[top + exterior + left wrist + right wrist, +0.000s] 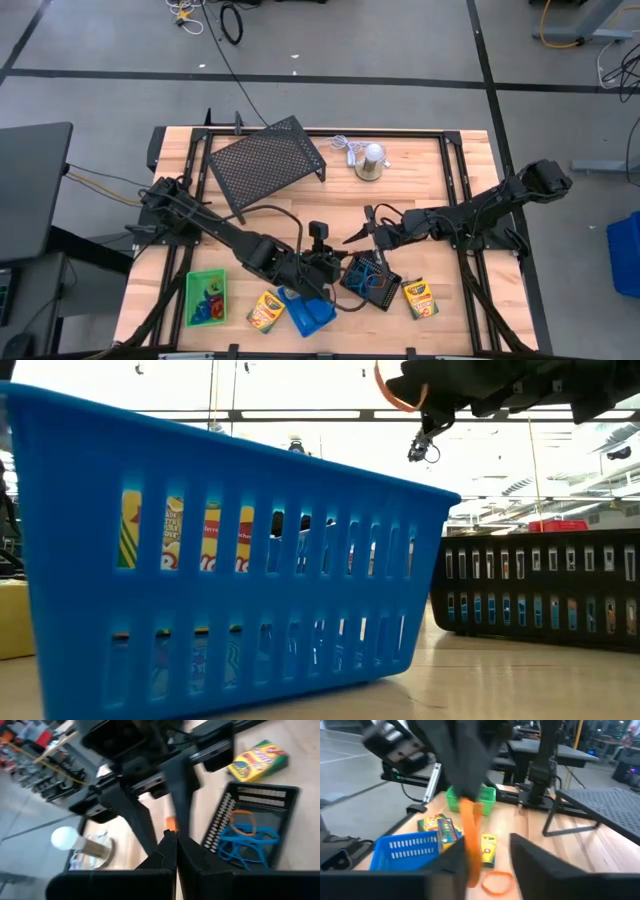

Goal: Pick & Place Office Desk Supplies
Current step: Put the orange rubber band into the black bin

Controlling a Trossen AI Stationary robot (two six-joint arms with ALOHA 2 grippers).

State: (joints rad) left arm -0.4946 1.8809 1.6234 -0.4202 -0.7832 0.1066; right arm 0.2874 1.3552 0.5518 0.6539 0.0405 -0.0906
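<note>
- Front edge of table: green tray [205, 297], crayon box [265, 312], blue tray [305, 312], black mesh tray [370, 280], and a 2nd crayon box [420, 298], in a row and apart from each other.
- The mesh tray holds blue loops [247, 842] and 1 orange one.
- Left gripper [172, 834] hovers just beside the mesh tray with its fingers pressed together. A scrap of orange shows at the tips, but I cannot tell if it is pinched.
- Right gripper [485, 847] is close by, above the mesh tray's far side, with its fingers partly spread and nothing seen between the pads.
- An orange loop [470, 835] dangles in front of the right gripper, and I cannot tell what carries it. Another orange loop [497, 882] lies flat on the wood below.
- Far side: large mesh rack [268, 160] and silver dome [370, 162] with its cord, well apart from the work.

Risks:
- The dangling loop looks barely caught. Any jolt could drop it on bare wood, not in a tray.
- The 2 grippers are crowded together, so a careless move could knock fingers or nudge the mesh tray.
- If stretched, the elastic could snap away.

Writing: the crayon boxes carry printed lettering, which is not readable here. Print glimpsed through the blue tray's slots is also unreadable.
</note>
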